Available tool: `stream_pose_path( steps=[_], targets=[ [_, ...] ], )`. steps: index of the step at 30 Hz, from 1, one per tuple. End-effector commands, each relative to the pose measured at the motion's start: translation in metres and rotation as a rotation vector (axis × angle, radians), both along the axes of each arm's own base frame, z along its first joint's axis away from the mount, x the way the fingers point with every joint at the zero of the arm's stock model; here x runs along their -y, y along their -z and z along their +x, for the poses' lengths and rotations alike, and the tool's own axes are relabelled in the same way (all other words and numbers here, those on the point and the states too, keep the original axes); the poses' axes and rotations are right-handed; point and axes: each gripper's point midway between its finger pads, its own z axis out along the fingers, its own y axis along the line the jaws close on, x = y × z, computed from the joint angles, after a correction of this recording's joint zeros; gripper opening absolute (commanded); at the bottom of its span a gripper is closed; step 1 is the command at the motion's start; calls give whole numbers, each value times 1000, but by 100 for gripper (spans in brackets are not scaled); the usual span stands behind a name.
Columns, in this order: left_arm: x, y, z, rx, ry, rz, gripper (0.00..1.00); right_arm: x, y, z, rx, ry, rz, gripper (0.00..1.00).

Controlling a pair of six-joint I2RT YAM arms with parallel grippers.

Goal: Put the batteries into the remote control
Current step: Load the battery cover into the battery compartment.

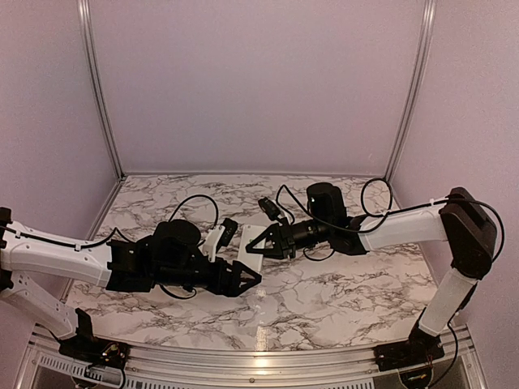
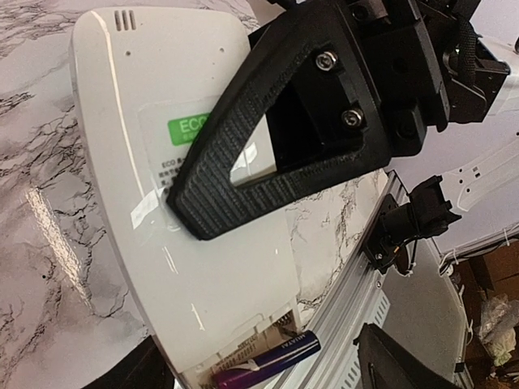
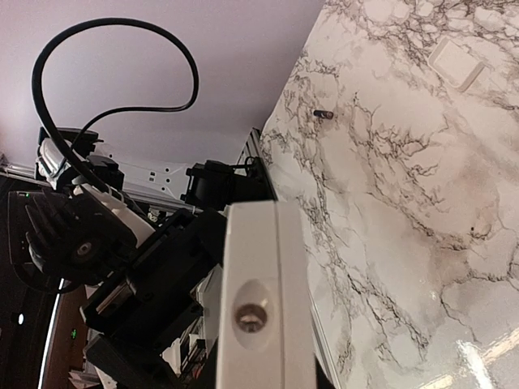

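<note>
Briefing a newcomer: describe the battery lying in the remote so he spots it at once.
Mid marble table, the right claw pinches a white remote control. In the open compartment at its end lies one slim battery; its purple wrap with pale lettering sets it apart from the white plastic and green sticker.

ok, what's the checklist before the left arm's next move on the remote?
1. Right gripper clamped on the remote control: ok.
2. Battery bay uncovered: ok.
3. Battery in the bay, fully seated: cannot tell.
4. Left gripper empty, jaws apart: ok.
5. Second battery located: cannot tell; there is only a dark speck on the table.
</note>
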Motion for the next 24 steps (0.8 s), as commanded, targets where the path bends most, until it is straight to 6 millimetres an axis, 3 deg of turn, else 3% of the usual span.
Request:
stream_pose_path(
  steps=[1,13,24],
  targets=[
    [10,-14,-1,32,24,-21,79,-5,-6,0,21,-8,19,0],
    [14,-14,0,36,29,-11,70,-5,-5,0,21,-8,16,0],
    [17,-10,-2,39,42,13,69,-4,-5,-1,22,-10,16,0]
  ],
)
